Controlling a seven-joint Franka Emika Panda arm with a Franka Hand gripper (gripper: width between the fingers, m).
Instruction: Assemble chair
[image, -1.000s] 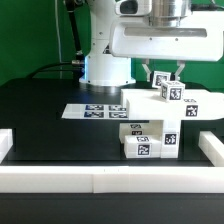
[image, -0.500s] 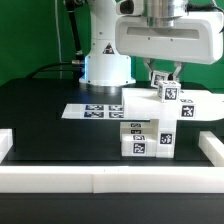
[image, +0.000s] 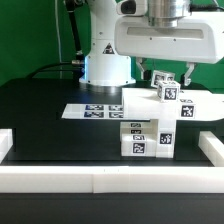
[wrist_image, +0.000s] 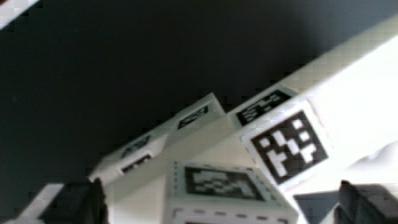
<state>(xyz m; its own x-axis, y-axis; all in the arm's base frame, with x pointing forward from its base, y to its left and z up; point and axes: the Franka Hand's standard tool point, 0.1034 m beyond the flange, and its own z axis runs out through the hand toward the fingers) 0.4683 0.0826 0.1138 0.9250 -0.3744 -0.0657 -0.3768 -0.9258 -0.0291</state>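
The white chair parts (image: 150, 128) stand stacked on the black table at the exterior view's right, with tag markers on their faces. A small tagged block (image: 169, 93) sits on top of the stack, next to a long white part (image: 190, 106). My gripper (image: 168, 74) hangs right over that block, open, one finger on each side of it and neither touching. In the wrist view the block (wrist_image: 228, 185) shows between the two dark fingers (wrist_image: 64, 205) with a gap on both sides. My gripper (wrist_image: 214, 206) holds nothing.
The marker board (image: 90, 111) lies flat on the table to the exterior view's left of the chair parts. Low white border rails run along the front (image: 100, 181), the left (image: 5, 146) and the right (image: 211, 148). The robot base (image: 105, 65) stands behind.
My fingers have spread apart and let go of the small top block. The block stays in place on the stack.
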